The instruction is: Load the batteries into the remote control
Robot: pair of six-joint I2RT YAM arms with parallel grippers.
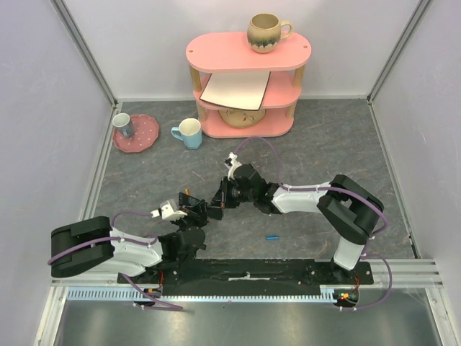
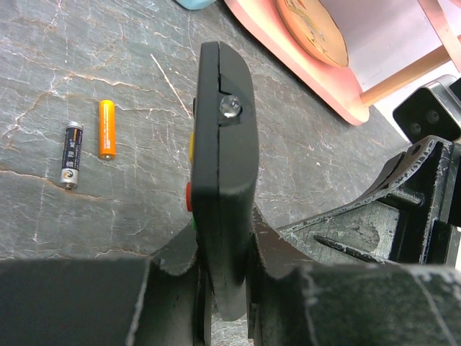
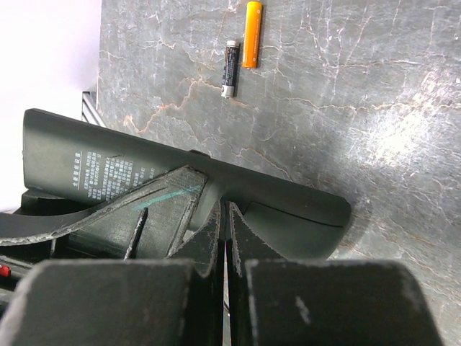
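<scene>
Left gripper (image 2: 220,254) has the remote control (image 2: 223,173) clamped on edge, its fingers (image 2: 288,249) squeezing the slim black body from both sides, and the whole thing hangs above the middle of the counter (image 1: 324,144), a bit toward the near edge. End-on from the left wrist, a small clear bulb sits in the remote's nose, with yellow, red and green button edges peeking out along its left face. Over to the right gripper (image 3: 223,209): its fingers (image 3: 209,241) are pressed flat together with nothing between them, tips right up against the remote's back. That back carries a block of small pale print, too fine to read. Down on the grey marbled counter lie the batteries, side by side and nearly parallel, well apart from the remote: the orange battery (image 2: 106,128) and just beside it the dark battery (image 2: 70,153), which has some pale lettering on its wrapper, unreadable from here. The overhead view hides both under the arms. Along the far edge stands the pink shelf (image 1: 248,50) with a mug (image 1: 266,32) on top.
</scene>
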